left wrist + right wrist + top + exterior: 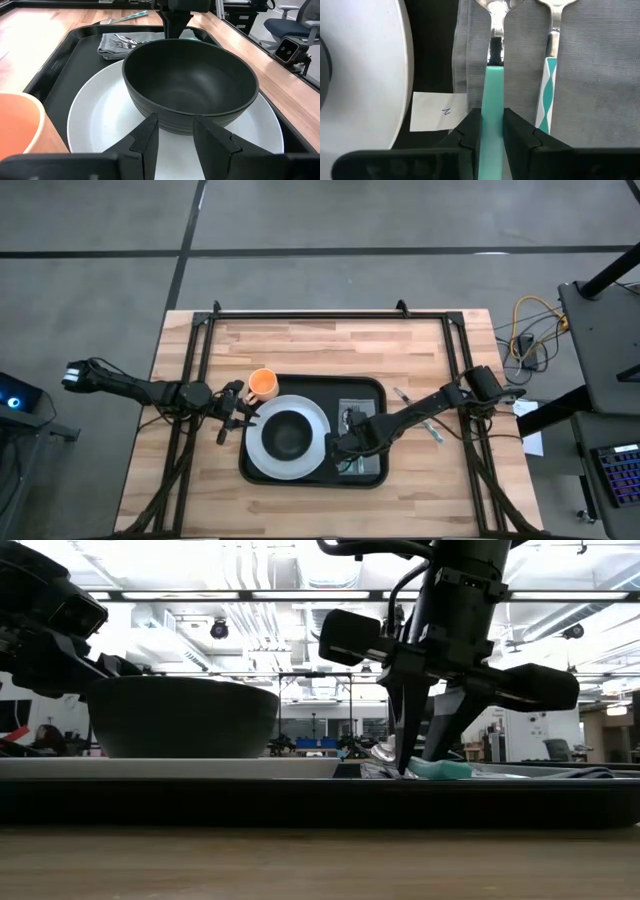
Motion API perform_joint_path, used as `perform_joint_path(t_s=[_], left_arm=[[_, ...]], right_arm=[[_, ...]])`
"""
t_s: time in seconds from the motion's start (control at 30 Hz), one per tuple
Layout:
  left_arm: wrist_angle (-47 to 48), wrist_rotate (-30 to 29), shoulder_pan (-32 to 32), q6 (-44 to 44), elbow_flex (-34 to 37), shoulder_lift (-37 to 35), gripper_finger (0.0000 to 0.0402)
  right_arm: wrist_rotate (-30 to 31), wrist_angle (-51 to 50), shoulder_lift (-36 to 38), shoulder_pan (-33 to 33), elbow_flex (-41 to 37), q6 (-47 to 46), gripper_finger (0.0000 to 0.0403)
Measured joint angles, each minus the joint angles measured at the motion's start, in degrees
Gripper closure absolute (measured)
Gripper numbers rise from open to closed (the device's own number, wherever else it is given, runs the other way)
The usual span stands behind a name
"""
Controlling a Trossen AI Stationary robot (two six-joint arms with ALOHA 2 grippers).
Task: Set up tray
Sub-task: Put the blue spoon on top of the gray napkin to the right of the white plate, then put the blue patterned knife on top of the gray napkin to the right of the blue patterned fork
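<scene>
Right gripper (491, 131) clamped on the teal plastic handle of a metal utensil (492, 90), lying on a grey folded cloth (590, 75) beside a second teal-patterned utensil (547, 95). Cloth inside the large black rectangular tray (370, 387) mid-worktop (320, 340), next to a dark bowl (288, 433) on a round white plate (262, 455). Left gripper (175, 137) parted slightly, empty, at the tray's left edge by an orange cup (263, 384).
</scene>
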State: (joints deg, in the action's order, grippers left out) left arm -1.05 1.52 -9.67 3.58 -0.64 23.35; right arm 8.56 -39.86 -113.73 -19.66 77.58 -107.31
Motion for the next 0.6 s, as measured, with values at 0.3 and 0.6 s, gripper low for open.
perform_joint_path(t_s=[0.3, 0.6], left_arm=[[-0.01, 0.00, 0.00, -0.01, 0.00, 0.01, 0.0300], [0.01, 0.00, 0.00, 0.01, 0.00, -0.01, 0.0300]], right_arm=[[0.02, 0.15, 0.00, 0.00, 0.00, -0.36, 0.0293], [-0.46, -0.03, 0.50, -0.01, 0.04, -0.20, 0.0265]])
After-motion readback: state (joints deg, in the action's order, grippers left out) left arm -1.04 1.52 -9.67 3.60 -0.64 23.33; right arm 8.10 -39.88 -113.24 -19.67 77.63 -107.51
